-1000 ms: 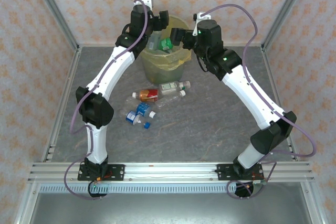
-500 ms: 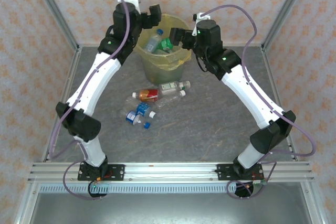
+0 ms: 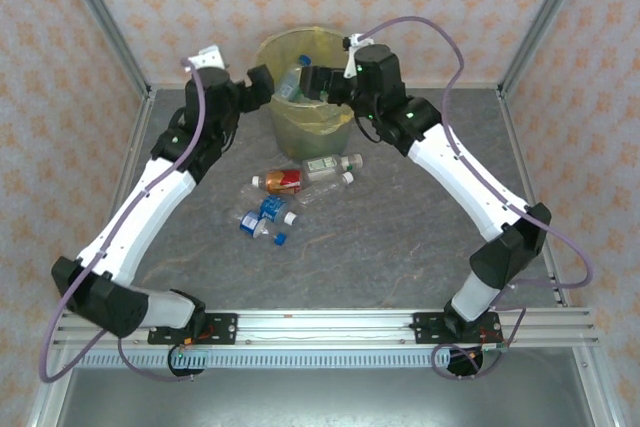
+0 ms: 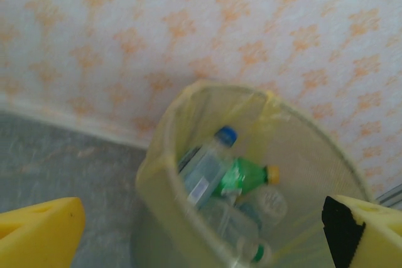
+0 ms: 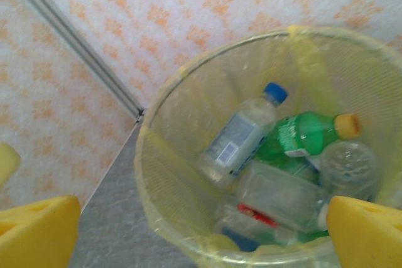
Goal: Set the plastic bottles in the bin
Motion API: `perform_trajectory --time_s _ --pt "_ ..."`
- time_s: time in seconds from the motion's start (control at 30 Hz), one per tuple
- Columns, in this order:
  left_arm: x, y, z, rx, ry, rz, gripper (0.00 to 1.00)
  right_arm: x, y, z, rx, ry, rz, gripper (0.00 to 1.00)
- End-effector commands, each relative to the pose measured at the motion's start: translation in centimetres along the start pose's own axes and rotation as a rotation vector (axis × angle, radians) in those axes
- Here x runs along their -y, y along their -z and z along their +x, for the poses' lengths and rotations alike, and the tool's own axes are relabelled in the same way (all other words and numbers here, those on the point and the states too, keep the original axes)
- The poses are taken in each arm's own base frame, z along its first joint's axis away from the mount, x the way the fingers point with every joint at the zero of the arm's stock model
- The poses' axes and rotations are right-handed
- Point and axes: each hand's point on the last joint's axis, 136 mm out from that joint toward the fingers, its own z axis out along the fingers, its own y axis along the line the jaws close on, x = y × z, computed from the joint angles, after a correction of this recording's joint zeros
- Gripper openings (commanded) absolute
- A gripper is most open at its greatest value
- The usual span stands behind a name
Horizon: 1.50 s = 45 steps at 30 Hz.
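**Item 1: bin**. Round, tapered, lined with a yellow bag. It stands at the far middle of the table, close to the far wall. From the right wrist view you can list a blue-capped clear bottle and an orange-capped green bottle on top. Several more clear ones lie beneath, one with a red label. The full count is hidden.

**Item 2: loose bottles.** These lie on their sides in a cluster on the table, just near of the bin's foot. You have a red-orange-labelled bottle, a white-labelled clear bottle, a second clear bottle right beside it, and two blue-labelled bottles at the near left. That makes about five.

**Item 3: left gripper**. Fingers are spread wide with nothing between them. It sits just left of the bin's rim, outside it.

**Item 4: right gripper**. Fingers are spread wide and empty, over the right side of the bin's mouth.

**Status.** Your task looks roughly half done. The binned bottles count as finished, and the table cluster is outstanding.
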Motion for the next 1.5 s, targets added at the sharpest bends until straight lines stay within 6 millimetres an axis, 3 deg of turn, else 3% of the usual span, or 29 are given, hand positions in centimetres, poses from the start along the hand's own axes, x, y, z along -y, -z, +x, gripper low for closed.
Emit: perform_trajectory --time_s 0.0,0.23,0.47,0.67,0.93,1.03,1.23,1.47 --pt "-3.2 2.0 2.6 -0.039 0.167 -0.072 0.96 -2.7 0.2 -0.6 0.019 0.038 -0.079 1.0" --pt "-8.8 4.9 10.1 -0.17 0.341 -0.204 0.93 -5.5 0.1 1.4 -0.032 0.098 -0.203 1.0" --pt "-12.5 7.1 16.5 -0.286 0.508 -0.311 0.92 -5.8 0.2 2.9 -0.076 0.133 -0.229 1.0" --pt "-14.9 8.5 22.8 -0.4 0.652 -0.37 0.91 -5.7 0.5 4.1 -0.106 0.142 -0.246 1.0" --pt "-16.2 9.1 28.4 -0.517 0.732 -0.385 0.89 -5.4 0.7 4.9 -0.125 0.134 -0.247 0.99" --pt "-16.5 8.9 29.6 -0.552 0.722 -0.395 0.89 -5.4 0.9 4.9 -0.122 0.13 -0.247 1.0" --pt "-15.4 7.4 29.9 -0.572 0.705 -0.353 0.88 -5.1 1.2 5.0 -0.12 0.127 -0.235 1.0" --pt "-15.8 6.2 31.2 -0.618 0.662 -0.386 0.88 -5.0 1.5 4.6 -0.111 0.13 -0.226 1.0"
